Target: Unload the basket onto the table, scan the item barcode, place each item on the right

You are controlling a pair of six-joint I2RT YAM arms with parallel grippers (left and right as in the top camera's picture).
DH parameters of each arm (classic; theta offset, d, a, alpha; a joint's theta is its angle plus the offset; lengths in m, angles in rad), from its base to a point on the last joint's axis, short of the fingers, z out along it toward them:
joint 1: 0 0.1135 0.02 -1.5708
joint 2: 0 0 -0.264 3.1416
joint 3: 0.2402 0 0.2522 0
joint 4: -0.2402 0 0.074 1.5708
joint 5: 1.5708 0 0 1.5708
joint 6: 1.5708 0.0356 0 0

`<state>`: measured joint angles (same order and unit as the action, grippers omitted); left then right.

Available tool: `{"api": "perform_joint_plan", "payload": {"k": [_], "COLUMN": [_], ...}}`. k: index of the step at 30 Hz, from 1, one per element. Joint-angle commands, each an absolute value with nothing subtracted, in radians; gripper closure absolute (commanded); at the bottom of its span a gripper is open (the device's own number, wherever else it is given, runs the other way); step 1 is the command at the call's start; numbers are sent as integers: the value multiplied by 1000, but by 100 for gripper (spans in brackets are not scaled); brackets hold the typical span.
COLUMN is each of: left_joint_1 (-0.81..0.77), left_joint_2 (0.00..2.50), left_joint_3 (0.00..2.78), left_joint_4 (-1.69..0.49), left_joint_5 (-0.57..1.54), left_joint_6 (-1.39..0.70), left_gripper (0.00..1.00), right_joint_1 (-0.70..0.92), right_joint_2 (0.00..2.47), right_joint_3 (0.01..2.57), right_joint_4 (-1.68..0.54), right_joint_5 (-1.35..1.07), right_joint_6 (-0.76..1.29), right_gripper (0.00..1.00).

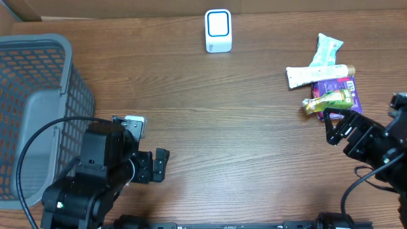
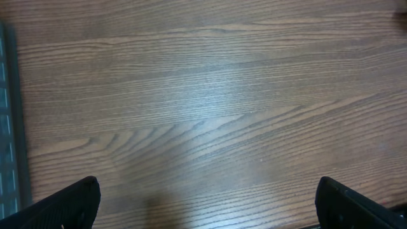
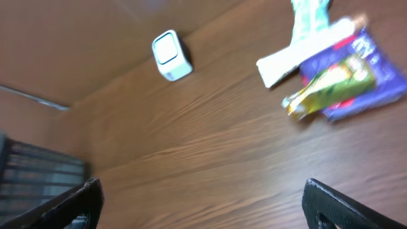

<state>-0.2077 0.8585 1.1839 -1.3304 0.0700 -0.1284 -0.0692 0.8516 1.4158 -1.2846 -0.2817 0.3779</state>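
Note:
The white scanner with a blue-edged window [image 1: 218, 30] stands at the table's far middle; the right wrist view shows the scanner [image 3: 172, 55] too. The items lie in a pile at the right: a white tube [image 1: 320, 74], a pale green packet [image 1: 329, 47], a purple packet [image 1: 348, 89] and a yellow-green packet [image 1: 327, 102]. My right gripper [image 1: 329, 127] stands open just in front of the pile, holding nothing. In its wrist view the right gripper [image 3: 203, 207] spans bare wood, and the yellow-green packet [image 3: 331, 86] lies ahead. My left gripper [image 1: 159, 165] is open and empty at the near left, and the left gripper [image 2: 206, 210] sees wood and the basket's wall.
A grey mesh basket [image 1: 38, 70] fills the left edge of the table, beside my left arm. Its wall [image 2: 7, 127] shows at the left of the left wrist view. A wide stretch of wooden tabletop [image 1: 241, 127] lies between the two arms.

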Motion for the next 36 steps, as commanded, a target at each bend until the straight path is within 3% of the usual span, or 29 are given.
{"api": "perform_joint_plan", "payload": {"k": [1, 6, 12, 17, 27, 36], "left_joint_1": [-203, -203, -203, -203, -203, -203], "left_joint_2": [857, 857, 857, 857, 857, 857], "left_joint_3": [1185, 1185, 1185, 1185, 1185, 1185], "left_joint_4": [-1327, -1327, -1327, -1327, -1327, -1327], "left_joint_5": [59, 59, 59, 59, 59, 59], "left_joint_6": [-138, -138, -138, -138, -138, -138], "left_gripper": [0, 1, 0, 1, 0, 0], "right_joint_1": [-64, -48, -9, 6, 54, 60], "right_joint_2": [805, 663, 426, 247, 84, 2], "right_joint_3": [1333, 1083, 694, 402, 71, 8], "right_joint_4": [-1159, -823, -355, -94, 90, 27], "right_joint_5": [-224, -224, -221, -220, -217, -186], "right_joint_6": [124, -22, -31, -31, -31, -31], "right_gripper": [0, 0, 0, 0, 0, 0]}}
